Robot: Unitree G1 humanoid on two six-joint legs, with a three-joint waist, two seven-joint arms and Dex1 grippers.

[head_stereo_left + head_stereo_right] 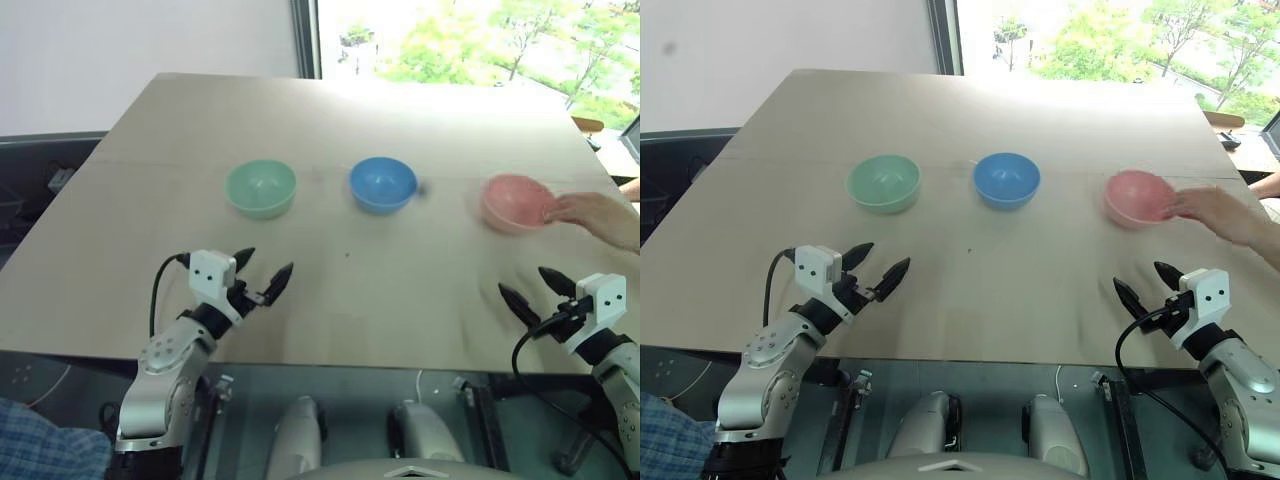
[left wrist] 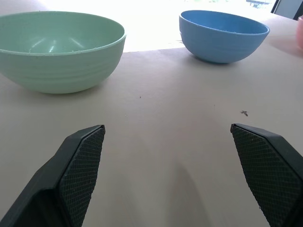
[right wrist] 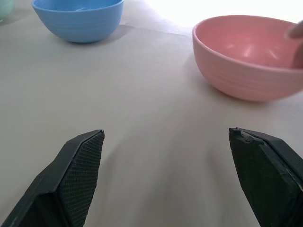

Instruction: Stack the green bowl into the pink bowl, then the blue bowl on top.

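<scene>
— What are the two tools doing, down at the near edge?

— Both hover over the front of the desk (image 1: 330, 300), and neither holds or touches anything. The left tool (image 1: 262, 275) has its black fingers spread wide, pointing toward the row of bowls. The right tool (image 1: 536, 290) is spread just as wide, aimed roughly at the pink one. From the wrist cameras you see bare desk between each pair of fingers.

— And the bowls?

— Farther back, three in a row across the middle of the desk, all upright, apart from one another. The green bowl (image 1: 261, 188) is on the robot's left, ahead of the left tool. The blue bowl (image 1: 383, 184) sits in the middle. The pink bowl (image 1: 517, 203) is on the right, ahead of the right tool.

— Is that somebody's hand?

— Yes, a person's hand (image 1: 590, 213) reaches in from the right side, its fingers on the rim of the pink bowl. That bowl looks a little blurred.

— Nothing stacked?

— No, each bowl stands empty on its own. Past the far edge of the desk there's a window (image 1: 480, 40) with green trees outside.
</scene>
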